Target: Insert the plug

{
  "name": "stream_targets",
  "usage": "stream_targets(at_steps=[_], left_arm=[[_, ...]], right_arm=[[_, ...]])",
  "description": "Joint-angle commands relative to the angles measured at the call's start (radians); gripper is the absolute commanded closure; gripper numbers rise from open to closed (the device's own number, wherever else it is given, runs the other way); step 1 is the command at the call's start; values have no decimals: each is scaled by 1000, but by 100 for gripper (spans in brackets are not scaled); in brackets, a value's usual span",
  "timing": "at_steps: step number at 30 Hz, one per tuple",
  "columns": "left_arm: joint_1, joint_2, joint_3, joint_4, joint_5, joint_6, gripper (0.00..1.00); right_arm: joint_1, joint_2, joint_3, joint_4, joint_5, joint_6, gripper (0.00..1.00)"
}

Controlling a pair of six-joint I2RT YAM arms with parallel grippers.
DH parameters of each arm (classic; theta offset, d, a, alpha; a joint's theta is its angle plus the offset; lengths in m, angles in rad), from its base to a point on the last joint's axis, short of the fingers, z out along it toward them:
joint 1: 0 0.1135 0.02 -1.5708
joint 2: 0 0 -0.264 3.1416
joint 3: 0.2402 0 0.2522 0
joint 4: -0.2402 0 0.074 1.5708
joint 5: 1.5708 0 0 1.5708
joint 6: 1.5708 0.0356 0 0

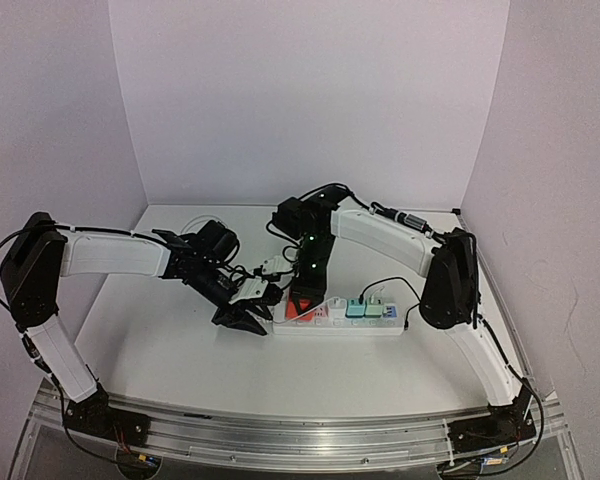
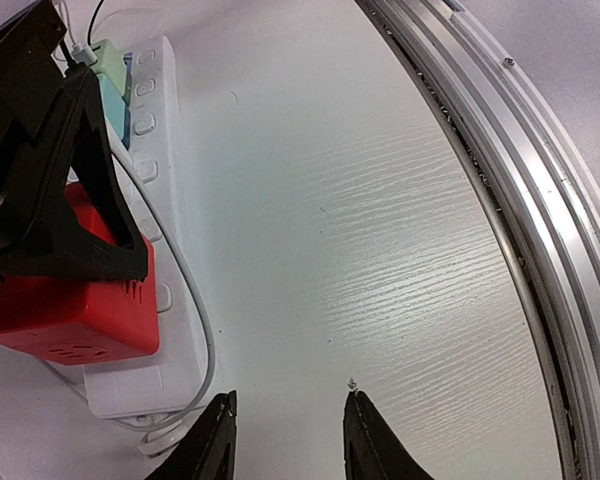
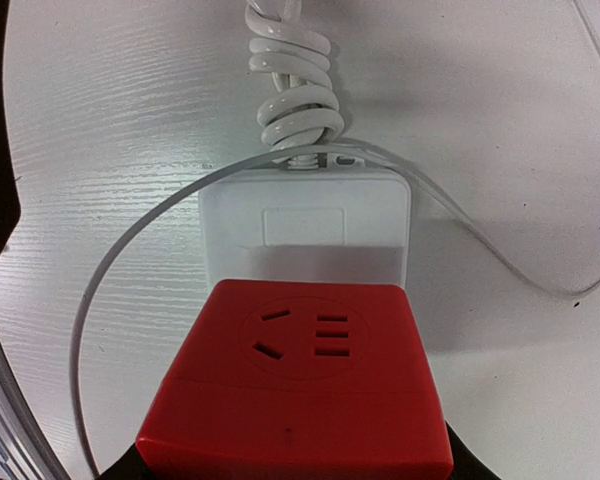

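Here's the right tool (image 1: 303, 288), down over the left end of the long white plastic power strip (image 1: 350, 328), and its black fingers (image 2: 70, 200) are clamped against the sides of the red boxy plastic plug (image 1: 302, 308). That's a firm hold, with the jaws closed onto the body. The plug sits on top of the strip at the end nearest the coiled white cable (image 3: 295, 90). From the right wrist you can see a socket pattern on the plug's upper face, and the strip's white end cap pokes out just beyond it. Are the pins fully home? I cannot tell, since the red body hides the join.

Over to the left tool (image 2: 285, 445): it's low over the white wood-grain desk (image 2: 380, 250), just off that same end of the strip. Its two dark fingertips stand a little way apart with nothing between them, only bare desk showing through the gap. A thin white wire (image 2: 195, 330) curves along the edge of the strip and passes close by the left fingertip and on round the strip's end, though I can't say whether they touch.

Further along the strip, well apart from the red plug, pale green and teal plugs (image 1: 365, 309) sit side by side in their sockets, with a black lead looping up from them. The ribbed aluminium rail (image 2: 520, 200) runs along the near edge of the desk
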Motion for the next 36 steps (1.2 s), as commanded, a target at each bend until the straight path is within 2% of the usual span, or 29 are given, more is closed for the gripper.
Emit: stream_targets(at_steps=[1, 3, 9, 16, 29, 36], left_arm=[[0, -22, -6, -5, -2, 10, 63], [2, -23, -8, -4, 0, 10, 63], [5, -23, -11, -2, 6, 9, 63], [6, -27, -16, 5, 4, 10, 62], [8, -21, -15, 18, -2, 14, 62], [10, -23, -16, 18, -2, 14, 62]], right_arm=[[5, 19, 4, -37, 65, -28, 100], [5, 13, 2, -40, 94, -32, 100], [0, -5, 72, -45, 52, -31, 100], [-15, -24, 20, -61, 67, -33, 100], [-10, 25, 32, -68, -57, -6, 100], [-10, 23, -7, -89, -12, -18, 100]])
